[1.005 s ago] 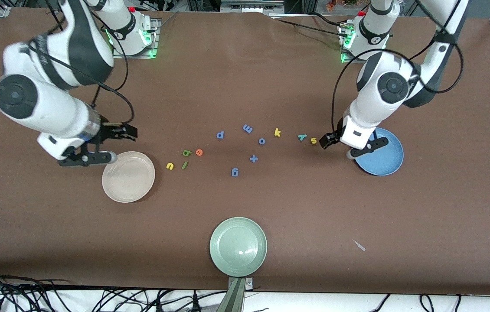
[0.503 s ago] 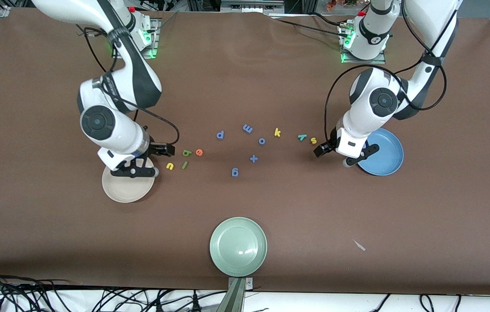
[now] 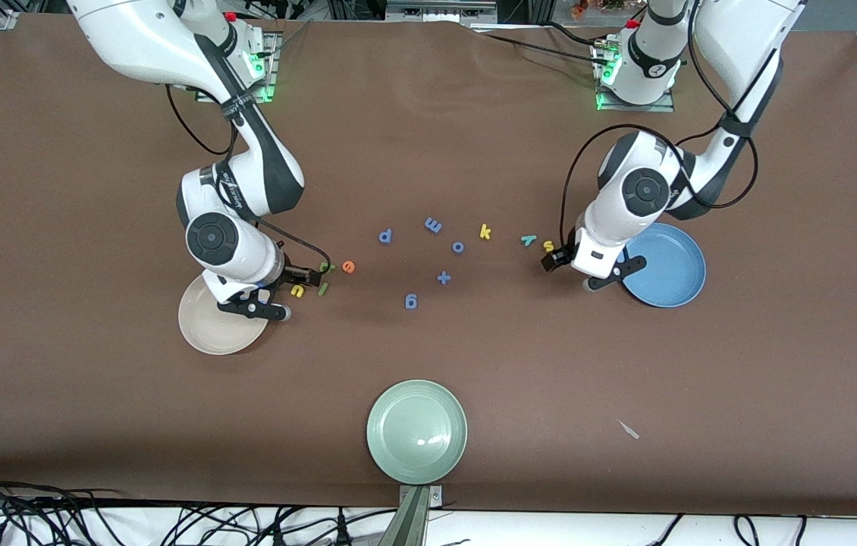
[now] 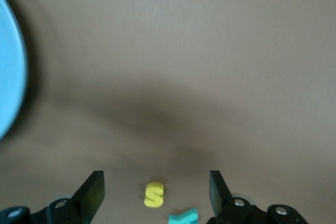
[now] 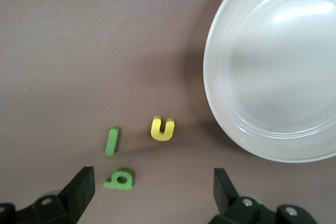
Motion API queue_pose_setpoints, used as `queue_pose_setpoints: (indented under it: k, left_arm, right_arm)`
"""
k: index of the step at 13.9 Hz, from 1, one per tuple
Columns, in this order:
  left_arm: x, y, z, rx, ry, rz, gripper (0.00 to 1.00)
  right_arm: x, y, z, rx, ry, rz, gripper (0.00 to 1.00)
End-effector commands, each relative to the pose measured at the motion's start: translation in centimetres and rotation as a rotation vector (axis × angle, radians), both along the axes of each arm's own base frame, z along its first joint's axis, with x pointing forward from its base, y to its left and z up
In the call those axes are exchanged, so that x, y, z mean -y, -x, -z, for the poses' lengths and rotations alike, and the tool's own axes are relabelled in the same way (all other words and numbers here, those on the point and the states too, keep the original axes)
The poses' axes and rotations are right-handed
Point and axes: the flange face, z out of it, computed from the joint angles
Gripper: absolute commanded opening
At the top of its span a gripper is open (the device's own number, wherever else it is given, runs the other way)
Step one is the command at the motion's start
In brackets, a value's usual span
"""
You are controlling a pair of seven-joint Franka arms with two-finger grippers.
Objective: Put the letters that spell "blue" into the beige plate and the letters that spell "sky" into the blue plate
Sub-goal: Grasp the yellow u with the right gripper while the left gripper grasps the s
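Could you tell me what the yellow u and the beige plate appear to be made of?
The yellow u looks like matte foam: thick, soft-edged, no shine. The beige plate looks like smooth glossy plastic or ceramic, with bright highlights and faint rings; which one is unclear.

Front view: a high camera faces both robots across the brown table (image 3: 474,364), taking in its whole top.
Left wrist view: close above the table, looking down between its own fingers at the yellow s (image 4: 154,194).
Right wrist view: close above, looking down on the beige plate (image 5: 273,72).
Shared: the front view also shows the yellow s (image 3: 548,246) and the beige plate (image 3: 205,334).
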Motion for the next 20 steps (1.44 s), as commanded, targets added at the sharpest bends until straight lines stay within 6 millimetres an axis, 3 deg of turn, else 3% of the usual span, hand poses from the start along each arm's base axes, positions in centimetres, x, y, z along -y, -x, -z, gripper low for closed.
queue_pose_setpoints:
  k: [1, 2, 4, 13, 15, 20]
  left_arm:
    - [3.6, 2.2, -0.1, 0.016, -0.025, 0.018, 0.74]
    - [3.4, 2.2, -0.3, 0.017, -0.039, 0.03, 0.67]
    - [3.2, 2.3, -0.3, 0.007, -0.051, 0.037, 0.63]
    - [2.4, 3.8, 1.8, -0.007, -0.116, 0.069, 0.63]
    - [2.2, 3.6, 2.3, -0.009, -0.111, 0.079, 0.62]
    - [1.9, 3.4, 4.2, -0.002, -0.099, 0.089, 0.6]
  right_arm:
    - [0.4, 0.8, 1.5, 0.026, -0.012, 0.037, 1.0]
    - [0.7, 0.8, 2.1, 0.022, -0.009, 0.04, 1.0]
    - [0.8, 0.7, 2.9, 0.024, -0.009, 0.046, 0.99]
    - [1.4, 1.4, 6.3, 0.053, -0.019, 0.05, 0.95]
    - [1.5, 1.5, 6.5, 0.05, -0.018, 0.049, 0.86]
    - [1.6, 1.5, 6.7, 0.047, -0.017, 0.042, 0.4]
